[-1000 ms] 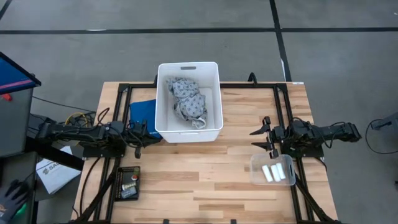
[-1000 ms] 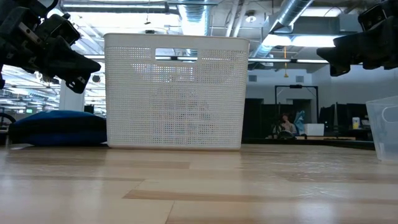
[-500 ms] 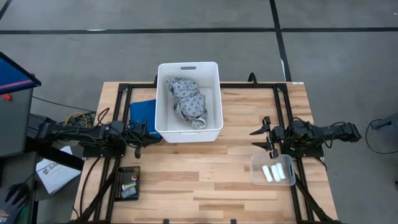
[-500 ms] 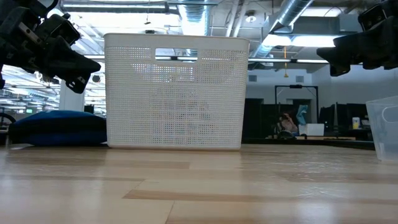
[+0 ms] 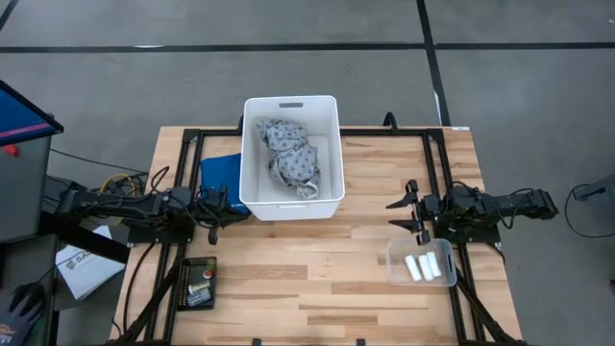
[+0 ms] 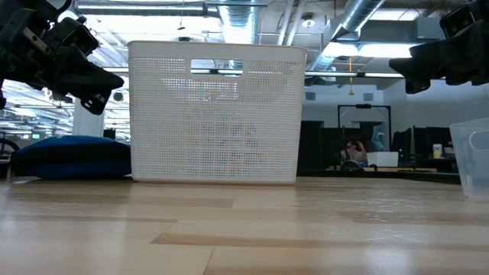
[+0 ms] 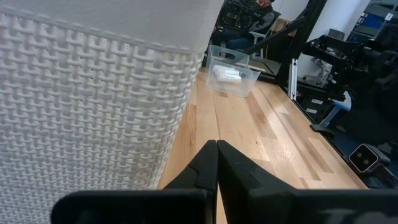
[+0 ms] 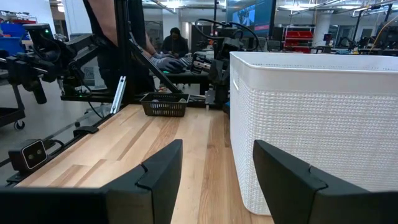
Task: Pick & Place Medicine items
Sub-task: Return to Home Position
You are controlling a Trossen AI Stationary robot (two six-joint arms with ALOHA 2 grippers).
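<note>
The medicine items are small white cylinders lying inside a clear plastic container near the table's right edge. The left wrist view shows them farther off. The white bin stands at the far middle with a grey patterned cloth bundle inside it. My left gripper hovers shut just left of the bin's near-left corner, its fingers pointing right alongside the bin wall. My right gripper hovers open right of the bin and just beyond the container, pointing left.
A blue cloth lies left of the bin. A black tray with small items sits at the near-left edge. Black frame rails run along both table sides. Bare wood spans the near middle. A gloved hand shows off the table's left.
</note>
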